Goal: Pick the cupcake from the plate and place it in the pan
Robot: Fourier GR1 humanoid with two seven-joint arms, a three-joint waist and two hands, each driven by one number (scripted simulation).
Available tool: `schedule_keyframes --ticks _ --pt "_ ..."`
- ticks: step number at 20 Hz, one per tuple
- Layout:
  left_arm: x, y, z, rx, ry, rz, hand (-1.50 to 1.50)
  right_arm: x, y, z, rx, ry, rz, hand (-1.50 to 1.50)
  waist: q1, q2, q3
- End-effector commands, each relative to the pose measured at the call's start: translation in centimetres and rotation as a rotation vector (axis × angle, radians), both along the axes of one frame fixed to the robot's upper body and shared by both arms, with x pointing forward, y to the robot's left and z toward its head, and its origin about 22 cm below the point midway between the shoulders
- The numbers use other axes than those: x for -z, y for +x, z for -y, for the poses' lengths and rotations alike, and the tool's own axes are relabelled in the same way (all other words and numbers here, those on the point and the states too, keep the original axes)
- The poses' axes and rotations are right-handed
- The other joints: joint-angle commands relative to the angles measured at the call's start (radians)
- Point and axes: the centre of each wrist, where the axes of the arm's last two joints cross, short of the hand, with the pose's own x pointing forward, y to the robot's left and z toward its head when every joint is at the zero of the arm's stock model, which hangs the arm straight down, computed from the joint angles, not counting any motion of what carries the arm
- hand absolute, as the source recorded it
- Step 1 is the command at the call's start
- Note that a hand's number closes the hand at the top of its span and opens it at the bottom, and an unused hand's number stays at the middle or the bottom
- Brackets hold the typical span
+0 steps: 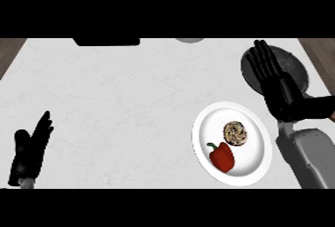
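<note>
A cupcake with a swirled brown top sits on the white plate at the lower right, next to a red bell pepper. The dark grey pan lies at the far right of the counter, partly hidden by my right hand. That hand is open, fingers straight and pointing away, raised beyond the plate and over the pan's left part. My left hand rests open at the lower left, fingers up, far from the plate.
The white marble counter stretches wide between the hands. A black object sits at the far edge, with a grey round thing to its right. Wooden floor shows at both upper corners.
</note>
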Motion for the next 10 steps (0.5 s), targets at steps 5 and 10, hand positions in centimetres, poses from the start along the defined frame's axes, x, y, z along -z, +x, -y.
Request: schedule_keyframes --ticks 5,10 --pt "-2.9 3.1 8.6 0.348 -0.256 0.146 0.0 -3.3 -0.8 -6.6 -0.641 -0.455 0.197 1.5 0.062 0.005 -0.003" --pt "-3.0 2.9 12.3 0.456 -0.439 0.133 0.0 -3.7 0.0 -4.0 -0.611 -0.735 0.561 -1.5 0.04 0.013 0.007"
